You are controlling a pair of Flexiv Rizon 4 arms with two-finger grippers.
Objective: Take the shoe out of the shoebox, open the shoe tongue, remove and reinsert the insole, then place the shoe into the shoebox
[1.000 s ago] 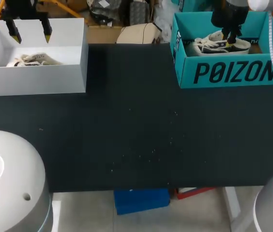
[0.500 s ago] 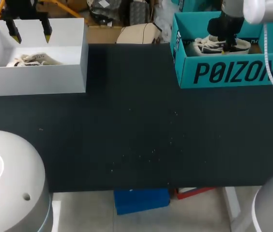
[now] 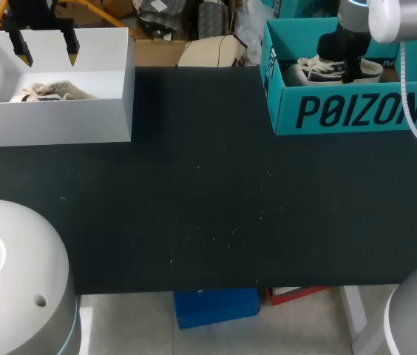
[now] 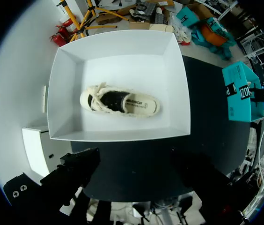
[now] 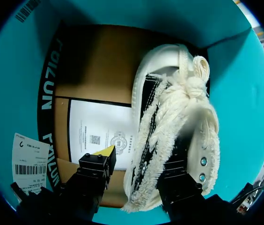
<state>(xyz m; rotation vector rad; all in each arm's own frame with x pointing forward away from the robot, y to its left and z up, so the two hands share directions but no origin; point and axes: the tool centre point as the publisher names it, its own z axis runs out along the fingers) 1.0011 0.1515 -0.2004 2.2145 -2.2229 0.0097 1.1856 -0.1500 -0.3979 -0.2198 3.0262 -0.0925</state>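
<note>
A cream-and-black sneaker (image 3: pixel 319 71) lies in the teal shoebox (image 3: pixel 349 111) at the table's far right. My right gripper (image 3: pixel 345 68) is down inside that box, part open around the sneaker's side. One yellow-tipped finger (image 5: pixel 105 152) stands outside the shoe's side, and the other is buried under the frayed cream laces. A second cream sneaker (image 3: pixel 49 91) lies on its sole in the white box (image 3: pixel 53 122) at the far left. My left gripper (image 3: pixel 46 53) hangs open above that box, well clear of this sneaker (image 4: pixel 120 101).
The black table (image 3: pixel 208 192) stretches between the two boxes. A printed paper sheet (image 5: pixel 99 133) and brown cardboard line the teal box's floor beside the shoe.
My right wrist has come down a little over the teal box, to the sneaker. The sneaker has barely moved. The left arm has stayed still.
</note>
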